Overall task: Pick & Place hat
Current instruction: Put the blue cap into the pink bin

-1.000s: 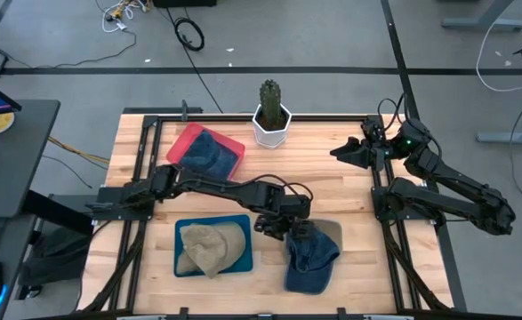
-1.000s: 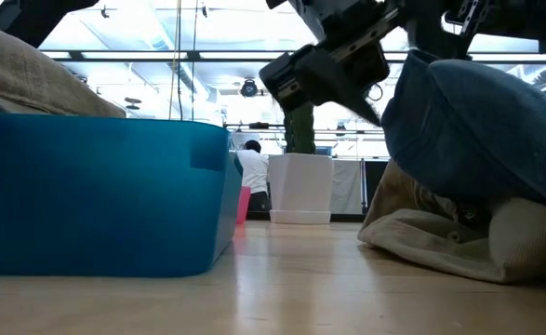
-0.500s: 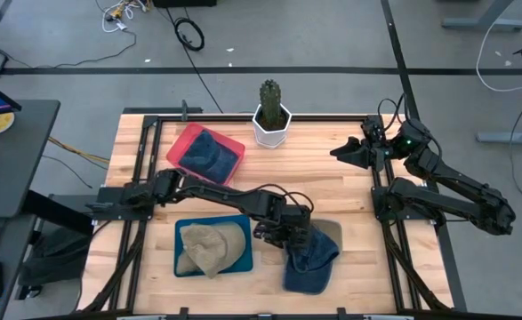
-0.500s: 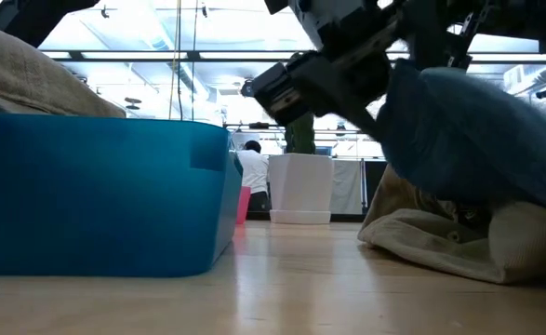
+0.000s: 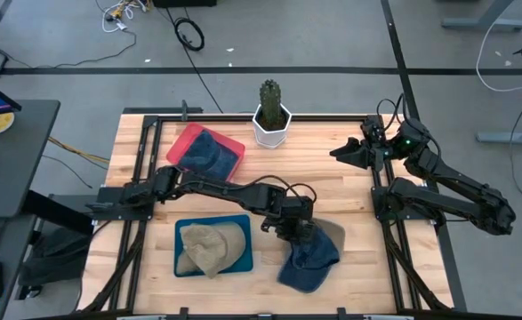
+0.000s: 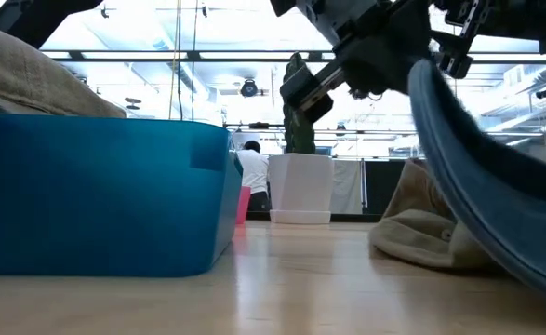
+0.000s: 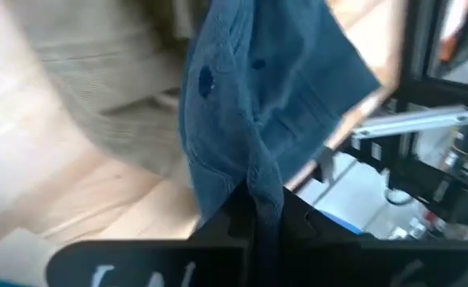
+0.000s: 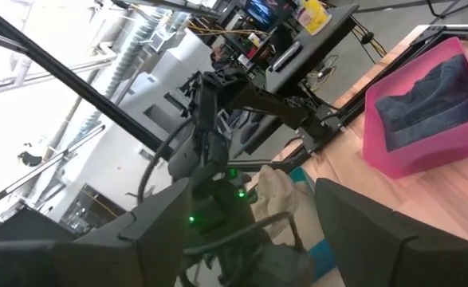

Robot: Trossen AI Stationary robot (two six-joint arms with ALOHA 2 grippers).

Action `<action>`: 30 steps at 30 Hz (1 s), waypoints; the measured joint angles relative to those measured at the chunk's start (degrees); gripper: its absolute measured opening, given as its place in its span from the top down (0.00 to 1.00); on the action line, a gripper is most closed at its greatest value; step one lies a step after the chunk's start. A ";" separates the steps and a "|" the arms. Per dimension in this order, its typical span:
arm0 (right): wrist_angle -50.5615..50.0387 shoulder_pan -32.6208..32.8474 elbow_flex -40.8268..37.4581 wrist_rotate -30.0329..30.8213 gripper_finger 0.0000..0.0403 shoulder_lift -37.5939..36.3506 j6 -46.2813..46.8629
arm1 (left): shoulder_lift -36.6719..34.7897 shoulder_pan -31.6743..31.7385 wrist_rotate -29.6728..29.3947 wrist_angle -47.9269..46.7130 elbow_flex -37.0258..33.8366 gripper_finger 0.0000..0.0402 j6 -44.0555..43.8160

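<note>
From above, the left tool [image 5: 298, 228] is clenched on the upper edge of a blue denim hat [image 5: 308, 259], which droops toward the table's [image 5: 332, 182] near edge beside a blue bin [image 5: 240, 253] holding a tan hat [image 5: 209, 248]. The right tool [image 5: 348, 151], jaws spread, waits far right.

At table height, the denim hat [image 6: 496, 214] hangs as a curved sheet over crumpled tan cloth [image 6: 426, 233].

The left wrist view shows soft, stitched denim [image 7: 257, 96] pinched between the dark fingers [image 7: 234, 227].
</note>
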 joint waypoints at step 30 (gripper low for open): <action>-1.58 -0.02 0.00 -0.02 0.34 -0.01 1.16 | -12.00 0.69 -4.19 -14.46 18.24 0.98 46.15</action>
